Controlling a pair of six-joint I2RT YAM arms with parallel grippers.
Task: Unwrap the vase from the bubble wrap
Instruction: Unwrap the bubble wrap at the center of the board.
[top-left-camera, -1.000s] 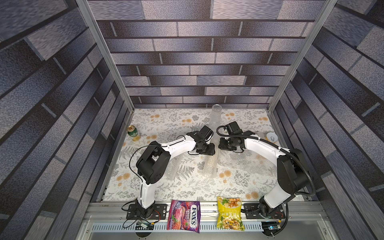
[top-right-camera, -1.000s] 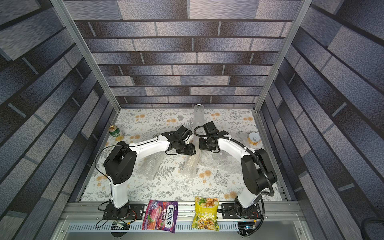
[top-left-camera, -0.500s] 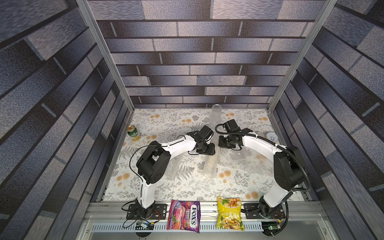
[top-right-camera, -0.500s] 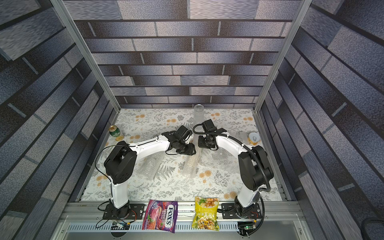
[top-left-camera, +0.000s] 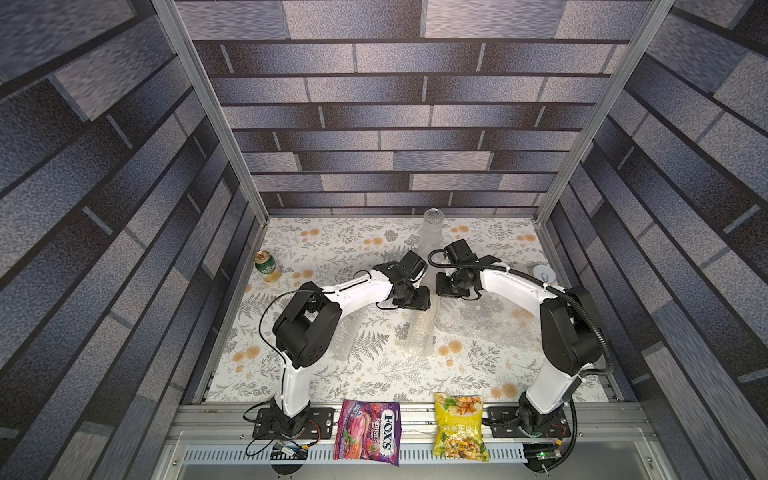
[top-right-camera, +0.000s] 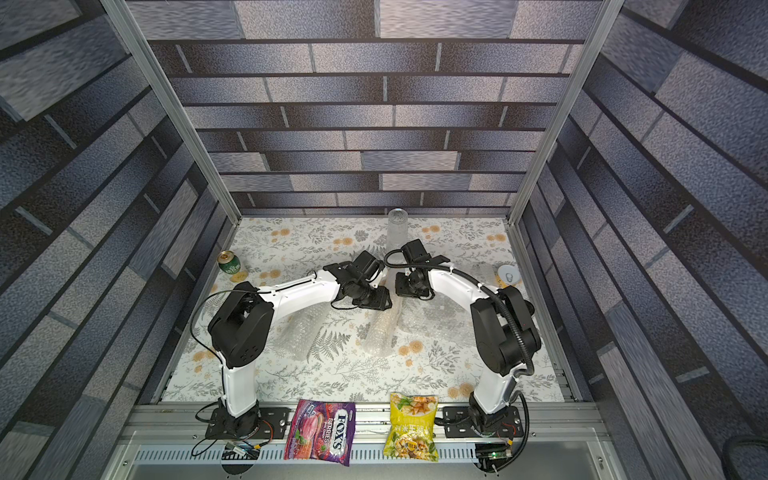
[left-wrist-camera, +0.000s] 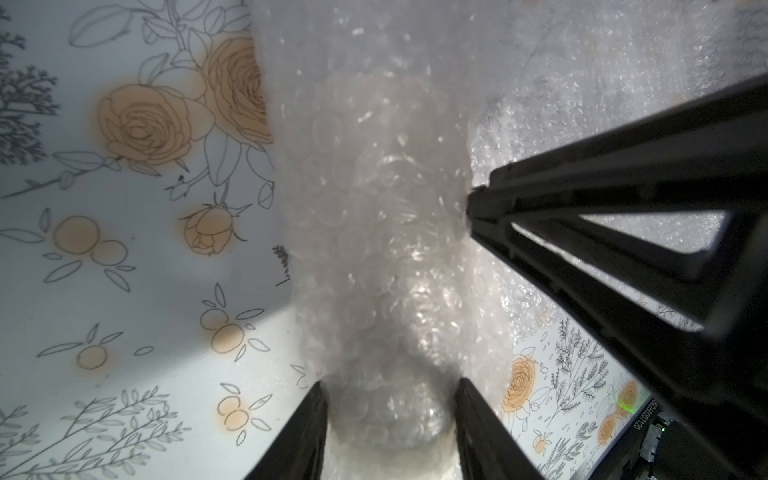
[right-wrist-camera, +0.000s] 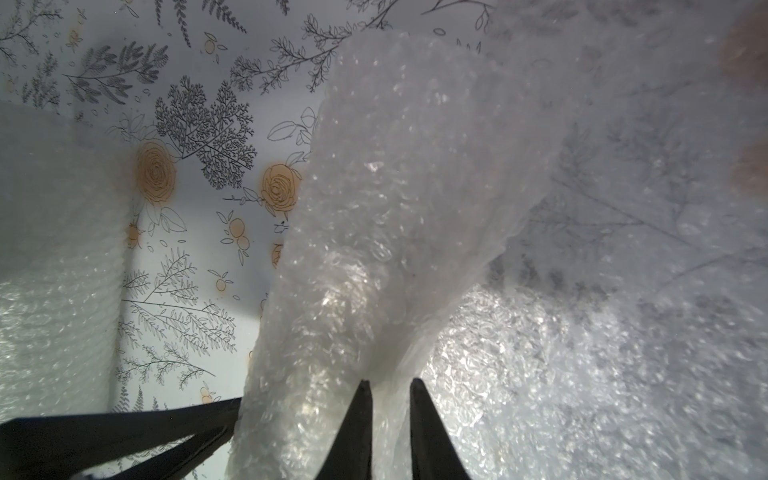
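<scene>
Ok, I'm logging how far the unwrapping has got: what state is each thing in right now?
bubble wrap: lying down, partly unrolled, loose sheet spread beside the roll.
left gripper: shut on the rolled end.
right gripper: part open at the loose flap.
second roll: lying, fully rolled, untouched.
glass cylinder: upright, bare.
green can: upright.
sweets bag: lying flat.
yellow snack bag: lying flat.

The bubble wrap (top-left-camera: 419, 332) is translucent whitish, dotted with small bubbles. The bench (top-left-camera: 374, 374) is white, printed with grey ferns and orange roses. The can (top-left-camera: 264, 264) is green, the sweets bag (top-left-camera: 368, 430) purple, the snack bag (top-left-camera: 459, 428) yellow.
</scene>
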